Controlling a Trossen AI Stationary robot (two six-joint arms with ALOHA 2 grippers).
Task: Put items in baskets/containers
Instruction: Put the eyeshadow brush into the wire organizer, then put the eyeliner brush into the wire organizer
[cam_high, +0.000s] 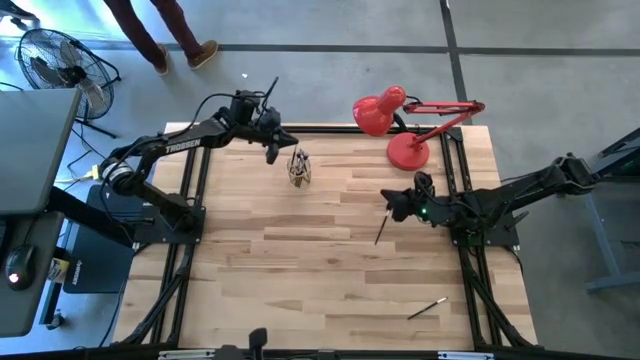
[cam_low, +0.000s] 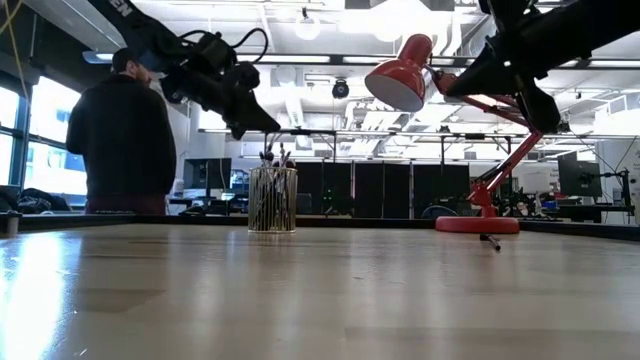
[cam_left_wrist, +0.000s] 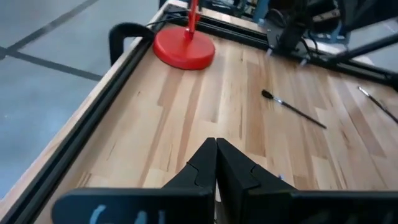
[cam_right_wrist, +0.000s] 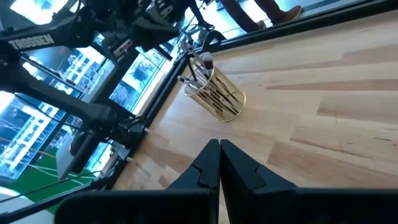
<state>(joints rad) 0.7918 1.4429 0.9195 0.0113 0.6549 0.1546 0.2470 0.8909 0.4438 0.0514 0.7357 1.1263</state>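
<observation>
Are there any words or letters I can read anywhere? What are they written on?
"TROSSEN", white letters on the left arm, seen from the right wrist camera.
White letters on the left arm in the top view: "TROSSEN" again.
White marks on the left hand's mount: too blurred to read.

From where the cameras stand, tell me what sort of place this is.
Probably a robotics lab or workshop: a wooden table in a black metal frame, an open hall with ceiling ducts, a floor fan, and a person standing by.
</observation>
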